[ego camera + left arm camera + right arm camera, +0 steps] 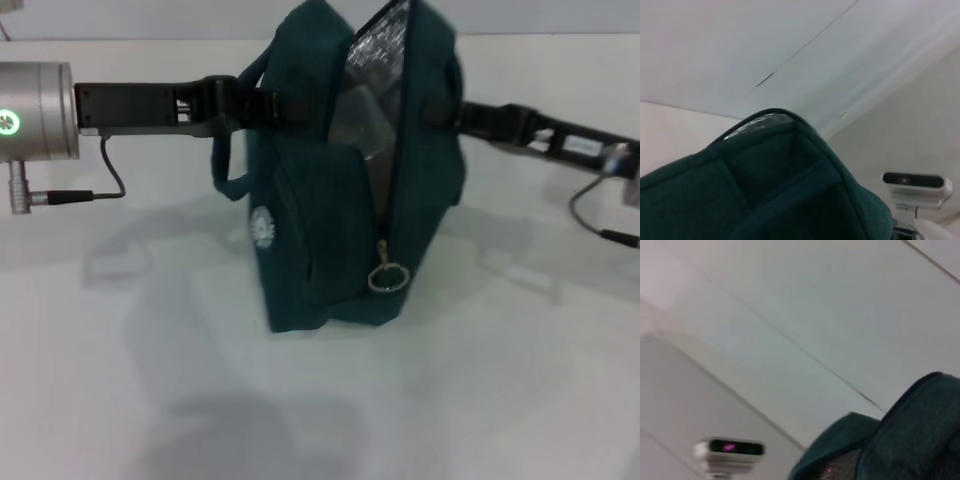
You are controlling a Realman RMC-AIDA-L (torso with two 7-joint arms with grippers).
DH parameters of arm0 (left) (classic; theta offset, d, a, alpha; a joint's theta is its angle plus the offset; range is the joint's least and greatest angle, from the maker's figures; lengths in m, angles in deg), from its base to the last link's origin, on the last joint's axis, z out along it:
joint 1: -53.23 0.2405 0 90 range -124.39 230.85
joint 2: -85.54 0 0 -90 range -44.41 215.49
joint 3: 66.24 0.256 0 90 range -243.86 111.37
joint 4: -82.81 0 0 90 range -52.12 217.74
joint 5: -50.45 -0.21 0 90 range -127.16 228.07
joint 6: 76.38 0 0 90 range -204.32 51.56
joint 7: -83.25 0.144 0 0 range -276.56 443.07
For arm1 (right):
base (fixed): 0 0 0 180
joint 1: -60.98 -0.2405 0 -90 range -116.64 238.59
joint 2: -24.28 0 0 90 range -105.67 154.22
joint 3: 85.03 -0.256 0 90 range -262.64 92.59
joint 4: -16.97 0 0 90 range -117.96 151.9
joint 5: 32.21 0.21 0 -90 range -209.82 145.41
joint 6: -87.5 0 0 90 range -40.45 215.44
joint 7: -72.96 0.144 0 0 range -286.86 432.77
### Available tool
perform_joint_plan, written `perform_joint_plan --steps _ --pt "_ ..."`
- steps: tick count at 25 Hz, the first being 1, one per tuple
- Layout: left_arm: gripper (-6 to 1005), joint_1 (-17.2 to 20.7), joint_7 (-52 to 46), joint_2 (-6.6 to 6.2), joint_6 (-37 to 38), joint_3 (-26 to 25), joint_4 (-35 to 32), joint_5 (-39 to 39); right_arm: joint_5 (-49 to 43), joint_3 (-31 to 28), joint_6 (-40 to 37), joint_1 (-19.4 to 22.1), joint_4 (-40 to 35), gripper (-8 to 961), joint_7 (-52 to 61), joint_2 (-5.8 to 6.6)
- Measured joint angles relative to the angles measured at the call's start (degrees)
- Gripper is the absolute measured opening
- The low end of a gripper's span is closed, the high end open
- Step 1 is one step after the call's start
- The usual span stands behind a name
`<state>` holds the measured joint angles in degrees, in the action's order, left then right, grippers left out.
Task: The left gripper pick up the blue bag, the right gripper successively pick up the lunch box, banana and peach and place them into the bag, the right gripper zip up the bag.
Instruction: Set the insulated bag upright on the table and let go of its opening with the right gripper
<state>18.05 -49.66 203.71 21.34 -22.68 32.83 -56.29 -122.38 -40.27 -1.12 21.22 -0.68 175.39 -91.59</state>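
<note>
While both arms flank it, the large dark teal-blue fabric bag stands upright on the white counter, mouth gaping, foil lining showing.
Soft, floppy walls, likely light; best held by the loop handles. Left pincer pinches the bag's side wall; right pincer at the opposite side, state cannot tell. Small silver ring zip pull hangs low.

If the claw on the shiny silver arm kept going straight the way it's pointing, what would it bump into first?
The left gripper points sideways at the blue bag and already sits against its upper side by the handle. It would likely push straight into the bag first. Depth is hard to judge here.
</note>
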Motion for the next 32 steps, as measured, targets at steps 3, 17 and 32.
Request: perform_joint_plan --steps 3,17,32 --pt "36 -0.1 0.0 0.05 0.2 0.0 1.3 1.4 1.4 0.3 -5.0 2.9 -4.6 188 -0.3 0.01" --pt "36 -0.5 4.2 1.04 -2.2 0.0 13.7 1.0 1.3 0.7 -12.4 10.2 -8.5 117 -3.2 0.38" --pt "36 1.2 5.0 0.72 -2.3 0.0 15.4 -1.2 1.4 1.1 -13.4 11.8 -5.5 239 -10.1 0.61"
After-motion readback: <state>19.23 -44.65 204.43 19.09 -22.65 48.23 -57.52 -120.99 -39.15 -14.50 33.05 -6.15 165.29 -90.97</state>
